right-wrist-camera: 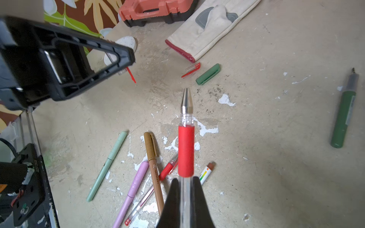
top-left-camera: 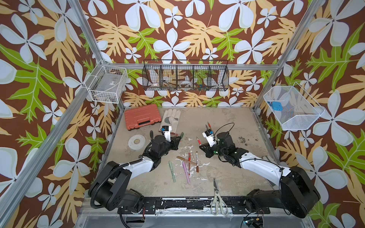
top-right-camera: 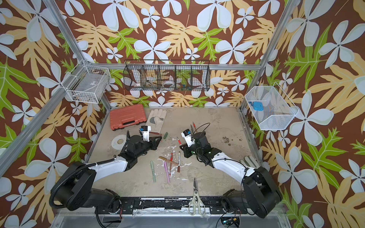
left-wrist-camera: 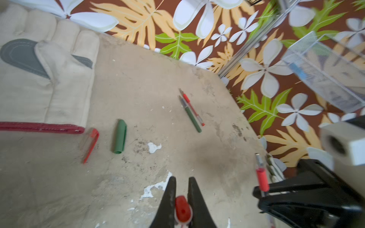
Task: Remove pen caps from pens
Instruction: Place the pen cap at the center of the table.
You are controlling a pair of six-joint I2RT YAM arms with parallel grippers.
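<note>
Your right gripper [right-wrist-camera: 185, 180] has its fingers clamped on the clear barrel of a red pen [right-wrist-camera: 186, 150], just behind the red grip, so the bare metal tip points forward and free. Your left gripper [left-wrist-camera: 182, 180] has its fingers pressed together on a red cap [left-wrist-camera: 182, 210]. The cap sits deep between them rather than at the tips, probably for a firm, straight pull along the pen. The two grippers stand apart over the table [top-left-camera: 227, 128], with cap and pen clear of each other, so this pen looks done.

The finished things seem sorted by place. A green cap [left-wrist-camera: 120, 136] and a red-and-clear cap [left-wrist-camera: 90, 145] lie just beside the cuff of the glove [left-wrist-camera: 39, 88]. A green pen [left-wrist-camera: 190, 115] and a second red pen [left-wrist-camera: 194, 111] lie side by side farther off, tips bare. The cap you hold likely belongs with those caps, and the pen with those pens.

Nearer you lies the pile with caps on: a pale green pen [right-wrist-camera: 107, 165], a pink pen [right-wrist-camera: 134, 189], a tan pen [right-wrist-camera: 154, 167], a third red pen [right-wrist-camera: 166, 169] and a white-and-brown pen [right-wrist-camera: 206, 173].
</note>
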